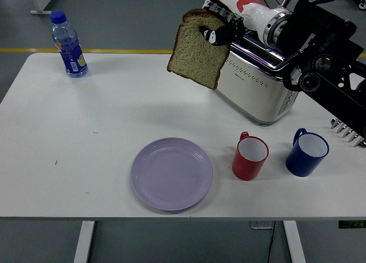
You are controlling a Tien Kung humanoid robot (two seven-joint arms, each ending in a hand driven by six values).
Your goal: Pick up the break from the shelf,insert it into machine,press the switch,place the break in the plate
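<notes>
Bread, one brown-crusted tan slice [198,48], hangs in the air above the white table [114,120], left of the cream and chrome toaster [257,83] and clear of its slots. The robot's right hand [224,24], at the end of a black arm with a white wrist sleeve coming in from the upper right, pinches the slice near its top edge, a dark fingertip [210,35] pressed on the slice's face. The toaster stands near the table's far right corner, and what can be seen of its top slots holds nothing. The round lilac plate [171,173] lies near the middle of the near edge, bare. Right of it stand a red mug [250,156] and, nearer the right edge, a blue mug [307,152], both upright with white insides and nothing in them. A clear water bottle with a blue cap [68,44] stands upright at the far left corner. A metal rack [347,131] shows at the right edge.
</notes>
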